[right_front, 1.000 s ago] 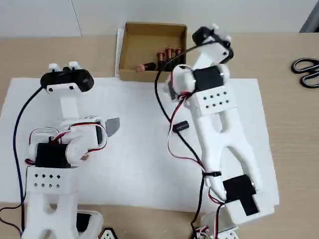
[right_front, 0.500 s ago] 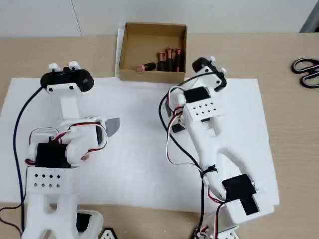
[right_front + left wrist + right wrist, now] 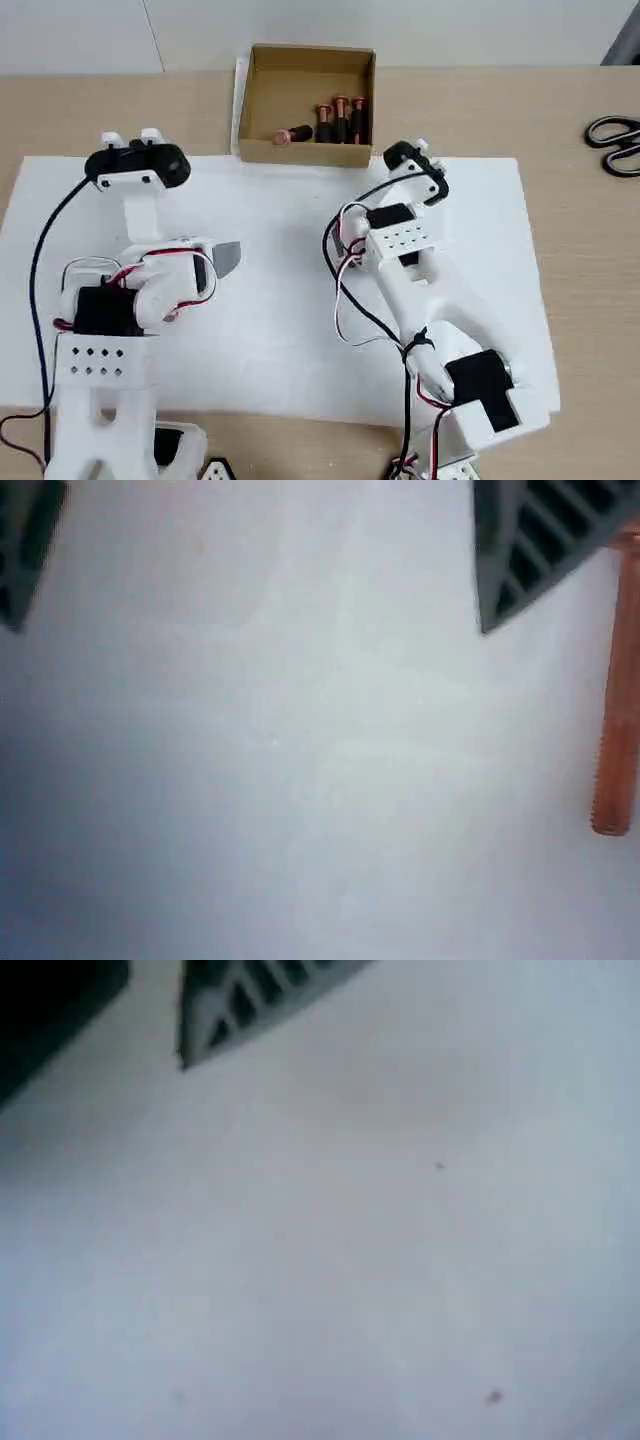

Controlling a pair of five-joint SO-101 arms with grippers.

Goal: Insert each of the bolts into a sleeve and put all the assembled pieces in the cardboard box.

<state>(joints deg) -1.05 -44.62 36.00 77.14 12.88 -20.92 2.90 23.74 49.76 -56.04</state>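
The left gripper [image 3: 250, 620] hangs wide open and empty over the white sheet [image 3: 270, 300] near the left edge of the tabletop [image 3: 585, 230], a bolt [image 3: 612, 700] lying just beside it. Assembled pieces [image 3: 338, 120] lie in the cardboard box [image 3: 258, 100] at the far edge; whether the right gripper [image 3: 150, 1045] is open cannot be told.

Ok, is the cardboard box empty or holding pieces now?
Holding pieces: the cardboard box has several copper-coloured pieces lying by its near wall in the high view.
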